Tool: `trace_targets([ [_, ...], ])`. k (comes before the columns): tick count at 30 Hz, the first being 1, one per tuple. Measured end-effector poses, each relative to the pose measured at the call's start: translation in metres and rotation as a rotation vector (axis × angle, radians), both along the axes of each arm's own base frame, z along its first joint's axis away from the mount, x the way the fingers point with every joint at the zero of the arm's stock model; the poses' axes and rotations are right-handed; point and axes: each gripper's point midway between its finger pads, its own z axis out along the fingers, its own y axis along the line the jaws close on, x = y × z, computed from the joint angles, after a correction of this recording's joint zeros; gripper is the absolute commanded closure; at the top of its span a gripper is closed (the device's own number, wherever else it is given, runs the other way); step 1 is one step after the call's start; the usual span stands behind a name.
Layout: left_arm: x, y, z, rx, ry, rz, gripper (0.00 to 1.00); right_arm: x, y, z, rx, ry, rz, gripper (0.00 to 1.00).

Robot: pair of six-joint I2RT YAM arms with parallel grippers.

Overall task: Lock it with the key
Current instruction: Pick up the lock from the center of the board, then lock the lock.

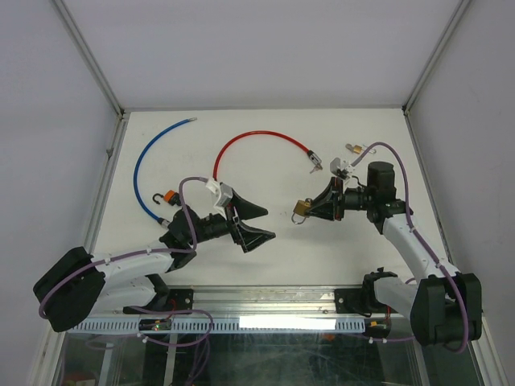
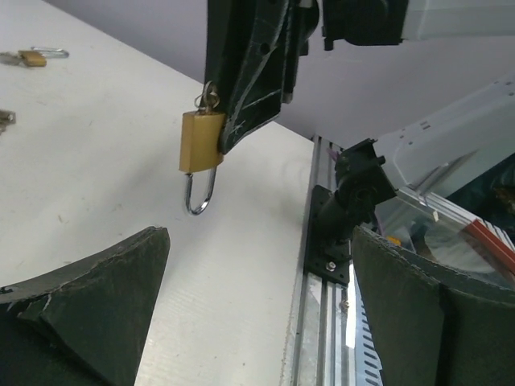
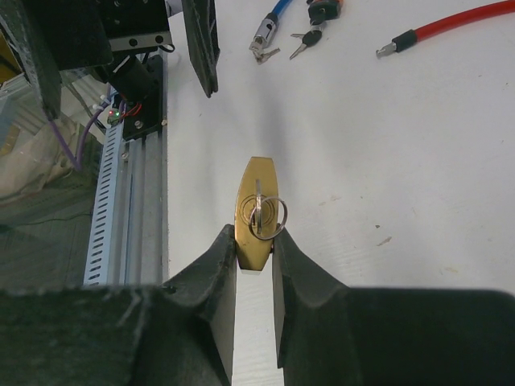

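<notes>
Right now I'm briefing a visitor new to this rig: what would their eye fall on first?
The brass padlock, key in its top end, pinched in the right claw above the table's middle, shackle hanging down. Facing it from the left, the left claw gapes wide and empty. Behind them, a red cable and a blue cable curl on the white table.

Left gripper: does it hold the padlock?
No, the left gripper stands wide open and empty, while the right gripper pinches the padlock.
</notes>
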Motion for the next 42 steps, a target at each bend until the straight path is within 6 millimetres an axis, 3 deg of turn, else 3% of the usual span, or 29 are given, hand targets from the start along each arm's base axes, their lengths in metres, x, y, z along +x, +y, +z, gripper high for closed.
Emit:
trace_targets([
  [5, -0.007, 0.001, 0.013, -0.053, -0.048, -0.028, 0.01, -0.006, 0.000, -0.002, -0.002, 0.011, 0.021, 1.00],
  [12, -0.016, 0.012, 0.006, -0.116, -0.037, -0.031, 0.01, -0.008, 0.000, 0.005, -0.002, -0.006, 0.041, 1.00],
  [24, -0.018, 0.012, 0.017, -0.172, -0.036, -0.046, 0.01, -0.012, -0.001, 0.002, -0.006, 0.010, 0.050, 1.00],
  [32, -0.021, 0.005, 0.008, -0.154, 0.000, -0.092, 0.01, -0.014, -0.001, 0.002, -0.002, 0.009, 0.058, 1.00],
  [42, -0.016, -0.008, 0.014, -0.140, 0.026, -0.124, 0.02, -0.016, 0.001, 0.001, 0.000, 0.007, 0.074, 1.00],
])
